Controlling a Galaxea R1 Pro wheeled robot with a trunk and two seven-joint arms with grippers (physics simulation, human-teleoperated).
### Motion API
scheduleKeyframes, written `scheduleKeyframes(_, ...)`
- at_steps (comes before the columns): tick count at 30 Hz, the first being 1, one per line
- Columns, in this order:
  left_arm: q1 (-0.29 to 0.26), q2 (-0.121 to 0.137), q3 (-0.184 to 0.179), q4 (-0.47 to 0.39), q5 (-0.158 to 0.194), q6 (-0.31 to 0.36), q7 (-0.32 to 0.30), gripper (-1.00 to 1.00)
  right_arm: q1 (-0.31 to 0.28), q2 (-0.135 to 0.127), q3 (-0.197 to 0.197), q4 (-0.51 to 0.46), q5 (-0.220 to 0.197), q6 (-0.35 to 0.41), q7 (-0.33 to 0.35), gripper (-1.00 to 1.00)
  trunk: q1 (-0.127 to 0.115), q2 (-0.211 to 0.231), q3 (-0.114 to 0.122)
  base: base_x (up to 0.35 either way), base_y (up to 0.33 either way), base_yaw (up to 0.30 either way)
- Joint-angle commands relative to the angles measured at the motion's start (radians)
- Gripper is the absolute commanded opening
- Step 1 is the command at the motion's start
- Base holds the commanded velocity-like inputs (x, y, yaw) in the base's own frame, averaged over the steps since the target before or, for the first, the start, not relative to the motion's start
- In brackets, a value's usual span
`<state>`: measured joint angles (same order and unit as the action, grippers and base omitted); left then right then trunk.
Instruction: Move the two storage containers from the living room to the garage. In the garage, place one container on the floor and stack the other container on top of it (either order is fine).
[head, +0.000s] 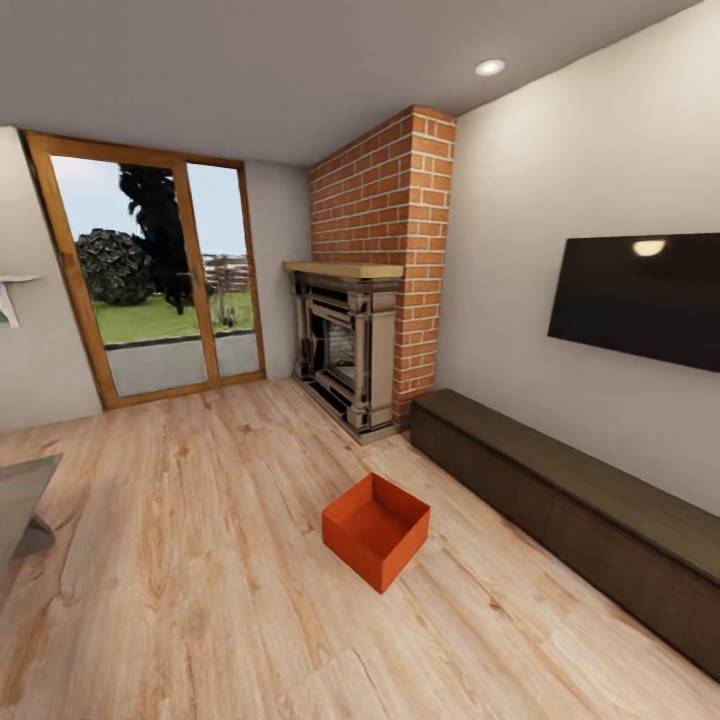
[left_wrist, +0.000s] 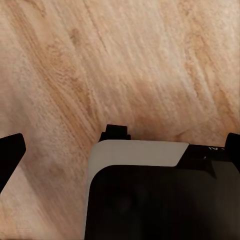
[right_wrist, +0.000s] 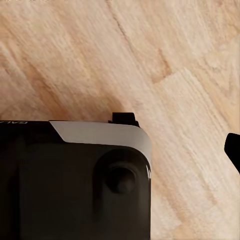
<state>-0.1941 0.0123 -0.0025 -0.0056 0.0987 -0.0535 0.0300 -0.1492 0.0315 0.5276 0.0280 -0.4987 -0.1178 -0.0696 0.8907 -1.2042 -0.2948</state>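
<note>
We face the living room's light wood plank floor (head: 200, 520), with the brick fireplace (head: 365, 330) at twelve o'clock, a glazed door (head: 160, 280) at ten and a long dark cabinet (head: 580, 510) under the wall TV (head: 640, 300) at three. One orange-red storage container (head: 376, 530), open and empty, sits on the planks near centre, well apart from the cabinet. Both wrist cameras look down past the robot's dark base at the planks; we cannot tell how either gripper stands.

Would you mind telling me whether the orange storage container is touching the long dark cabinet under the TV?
Apart. The head view shows the storage container sitting on the wood floor, with a plain strip of bare planks between it and the dark cabinet.
</note>
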Motion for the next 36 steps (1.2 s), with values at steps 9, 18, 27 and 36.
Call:
scheduleKeyframes(9, -0.001, 0.000, -0.001, 0.001, 0.009, -0.003, -0.001, 1.00, -0.001, 0.001, 0.008, 0.003, -0.009, -0.006, -0.001, 1.00, 0.000, -0.001, -0.001, 0.200, -0.092, 0.010)
scheduleKeyframes(18, -0.001, 0.000, -0.002, 0.002, 0.009, -0.003, -0.001, 1.00, -0.001, 0.001, 0.008, 0.003, -0.009, -0.005, -0.001, 1.00, 0.000, -0.001, -0.001, 0.246, -0.157, 0.000)
scheduleKeyframes(27, -0.001, 0.000, -0.002, 0.001, 0.009, -0.003, -0.001, 1.00, -0.001, 0.001, 0.008, 0.003, -0.008, -0.005, -0.001, 1.00, 0.000, -0.001, -0.001, 0.250, -0.158, 0.000)
scheduleKeyframes(36, -0.001, 0.000, -0.001, 0.001, 0.010, -0.003, -0.001, 1.00, -0.001, 0.001, 0.008, 0.003, -0.008, -0.005, -0.001, 1.00, 0.000, -0.001, -0.001, 0.292, -0.121, 0.000)
